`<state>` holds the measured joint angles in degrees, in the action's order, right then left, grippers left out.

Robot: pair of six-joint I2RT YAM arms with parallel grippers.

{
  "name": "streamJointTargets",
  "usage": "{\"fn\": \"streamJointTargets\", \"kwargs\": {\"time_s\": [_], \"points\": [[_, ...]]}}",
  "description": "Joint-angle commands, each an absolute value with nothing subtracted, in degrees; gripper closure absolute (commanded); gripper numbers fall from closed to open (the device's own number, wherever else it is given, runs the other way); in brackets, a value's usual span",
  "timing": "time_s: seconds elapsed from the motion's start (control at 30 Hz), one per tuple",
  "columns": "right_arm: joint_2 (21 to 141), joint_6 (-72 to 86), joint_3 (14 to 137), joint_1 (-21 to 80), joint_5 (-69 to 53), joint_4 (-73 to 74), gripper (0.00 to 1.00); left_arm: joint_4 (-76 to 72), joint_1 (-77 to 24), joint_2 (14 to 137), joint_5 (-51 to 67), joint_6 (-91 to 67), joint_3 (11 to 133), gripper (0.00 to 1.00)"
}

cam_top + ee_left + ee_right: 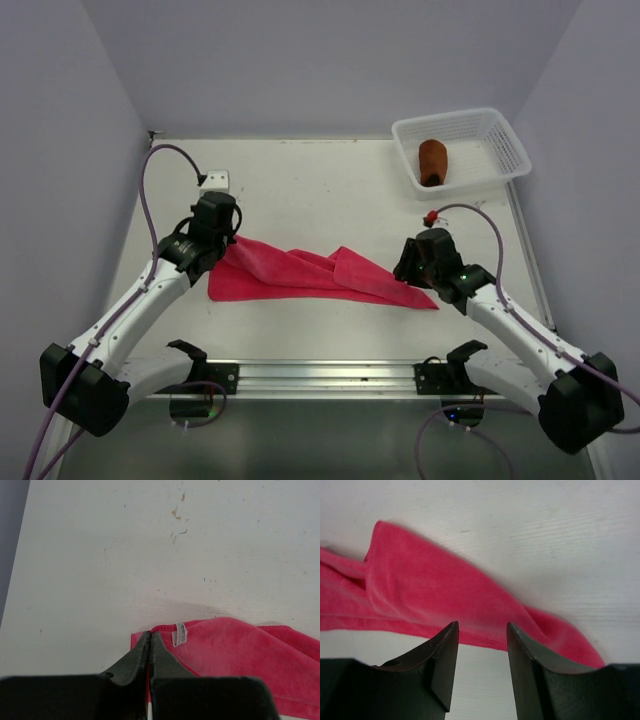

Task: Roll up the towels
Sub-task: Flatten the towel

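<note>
Jaws: left jaws closed, pinching pink towel [310, 272] left corner (likely anchor for rolling); right jaws parted over right end on worktop [300, 180], gripping nothing.

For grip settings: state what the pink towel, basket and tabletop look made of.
Pink towel: soft matte cloth, probably terry; fuzzy nap, stitched hem. Basket: rigid white mesh, likely plastic. Tabletop: hard, smooth, off-white, faint grain lines; perhaps laminated wood.

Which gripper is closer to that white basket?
The right gripper, just in front of the basket; the left gripper is across the table at the pink towel's other end.
</note>
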<state>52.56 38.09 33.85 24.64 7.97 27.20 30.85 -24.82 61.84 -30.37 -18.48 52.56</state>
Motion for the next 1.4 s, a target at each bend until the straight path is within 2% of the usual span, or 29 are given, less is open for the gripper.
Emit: {"fn": "streamJointTargets", "kwargs": {"time_s": [0.0,0.2,0.57,0.83,1.07,1.13,1.27,1.37], "points": [[59.82,31.38,38.14,32.04,8.16,18.82,0.54,28.04,-24.7,61.35,-30.14,-17.4,52.38,1.0],[75.02,29.27,47.01,40.68,10.72,15.65,0.55,28.12,-24.7,61.08,-30.67,-17.49,52.3,1.0],[89.55,28.65,58.09,47.72,11.34,15.73,0.59,28.04,-24.7,61.35,-30.33,-17.49,52.38,1.0],[93.51,29.62,59.5,50.54,16.96,19.6,0.58,27.95,-24.7,61.26,-29.71,-17.4,52.47,1.0],[97.73,30.5,59.76,50.54,16.88,18.02,0.6,27.86,-24.7,61.08,-29.09,-17.4,52.47,1.0],[99.48,30.76,60.81,50.45,18.01,18.8,0.62,27.86,-24.7,61.17,-29.0,-17.31,52.47,1.0],[98.09,31.55,60.65,50.45,18.37,19.51,0.74,27.86,-24.7,61.08,-28.92,-17.31,52.38,1.0],[94.85,31.47,60.21,50.45,18.02,20.65,0.74,27.86,-24.7,61.08,-28.92,-17.31,52.38,1.0]]}}
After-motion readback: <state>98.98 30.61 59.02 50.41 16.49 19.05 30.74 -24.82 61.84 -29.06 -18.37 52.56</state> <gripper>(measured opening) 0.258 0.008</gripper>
